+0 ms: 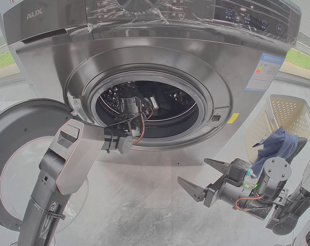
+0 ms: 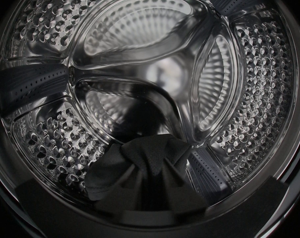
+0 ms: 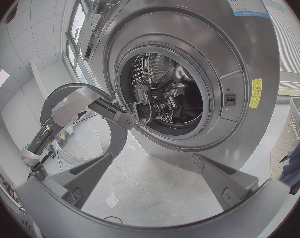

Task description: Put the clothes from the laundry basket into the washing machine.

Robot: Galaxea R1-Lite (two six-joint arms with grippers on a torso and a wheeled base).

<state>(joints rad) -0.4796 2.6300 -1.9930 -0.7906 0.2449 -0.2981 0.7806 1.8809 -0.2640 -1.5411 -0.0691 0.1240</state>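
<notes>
The washing machine point(image 1: 155, 52) stands with its round door point(image 1: 21, 137) swung open to the left. My left arm is through the opening, with the left gripper point(image 1: 154, 104) inside the steel drum point(image 2: 150, 66). In the left wrist view the left gripper point(image 2: 151, 164) is shut on a dark garment point(image 2: 146, 149), which bunches over its tips low in the drum. My right gripper point(image 1: 192, 169) hangs open and holds nothing above the floor in front of the machine. Behind it, a blue garment point(image 1: 278, 147) drapes over the rim of the beige laundry basket point(image 1: 291, 110).
The basket stands on the floor to the right of the machine. Grey marble floor point(image 1: 138, 202) lies open between the door and the right arm. The open door takes up the left side, close to my left arm. Windows run behind the machine.
</notes>
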